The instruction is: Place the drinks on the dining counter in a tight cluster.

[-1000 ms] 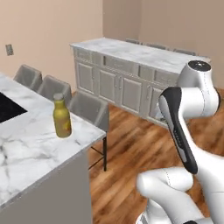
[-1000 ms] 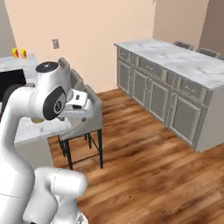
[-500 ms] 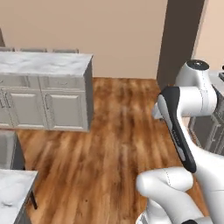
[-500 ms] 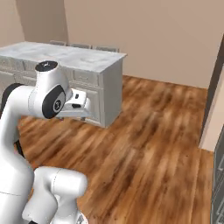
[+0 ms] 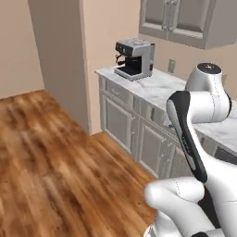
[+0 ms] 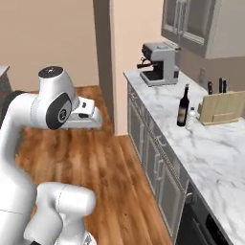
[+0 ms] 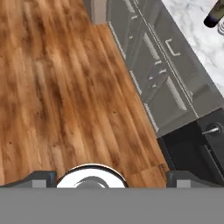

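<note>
I see the fingers [image 7: 107, 180] spread wide apart over the wood floor [image 7: 57, 87], holding and touching nothing. On the marble surface [image 6: 210, 143] under the wall cabinets stands the dark wine bottle [image 6: 183, 106] (pale label, writing too small to read), the small water bottle [image 6: 191, 118] just beside it, near the wooden knife block [image 6: 221, 107] and coffee machine [image 6: 160, 63].

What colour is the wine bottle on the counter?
Dark, with a pale label; the right base view shows it best.

Wood floor [image 7: 57, 87] open for passage; counter [image 6: 210, 143] holds coffee machine [image 6: 160, 63], wine bottle [image 6: 183, 107], knife block [image 6: 221, 107], with cabinets [image 6: 210, 26] overhead.
</note>
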Motion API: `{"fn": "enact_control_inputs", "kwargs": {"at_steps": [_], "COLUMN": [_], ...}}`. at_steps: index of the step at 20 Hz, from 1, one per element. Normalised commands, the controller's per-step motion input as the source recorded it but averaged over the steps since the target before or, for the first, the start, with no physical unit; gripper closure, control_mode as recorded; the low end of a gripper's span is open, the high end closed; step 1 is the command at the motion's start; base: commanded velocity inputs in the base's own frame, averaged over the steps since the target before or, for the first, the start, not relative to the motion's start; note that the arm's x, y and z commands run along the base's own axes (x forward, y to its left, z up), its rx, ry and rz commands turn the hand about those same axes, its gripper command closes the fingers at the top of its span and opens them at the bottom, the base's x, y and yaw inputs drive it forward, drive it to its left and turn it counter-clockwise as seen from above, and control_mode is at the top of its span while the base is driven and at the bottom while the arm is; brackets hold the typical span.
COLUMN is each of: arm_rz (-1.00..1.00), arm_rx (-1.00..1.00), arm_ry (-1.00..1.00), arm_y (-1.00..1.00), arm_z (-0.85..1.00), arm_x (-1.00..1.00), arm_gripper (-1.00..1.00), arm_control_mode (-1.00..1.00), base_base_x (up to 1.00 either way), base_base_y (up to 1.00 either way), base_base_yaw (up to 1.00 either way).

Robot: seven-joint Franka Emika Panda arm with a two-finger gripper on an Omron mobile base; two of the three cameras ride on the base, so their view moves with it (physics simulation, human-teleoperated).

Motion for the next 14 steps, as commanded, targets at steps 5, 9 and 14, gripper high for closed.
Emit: {"fn": "enact_control_inputs", "kwargs": {"at_steps": [5, 9, 14], "arm_rz": [0.00, 0.00, 0.00], "arm_rx": [0.00, 0.00, 0.00], "arm_ry": [0.00, 0.00, 0.00], "arm_y": [0.00, 0.00, 0.00], "arm_z": [0.00, 0.00, 0.00], "arm_x": [0.00, 0.00, 0.00], "arm_gripper": [-1.00, -1.00, -1.00], "arm_control_mode": [1.00, 1.00, 1.00], "base_base_x": [0.26, 0.85, 1.00], "base_base_y": [0.26, 0.75, 0.96], "base_base_yaw": [-0.95, -0.65, -0.38]}}
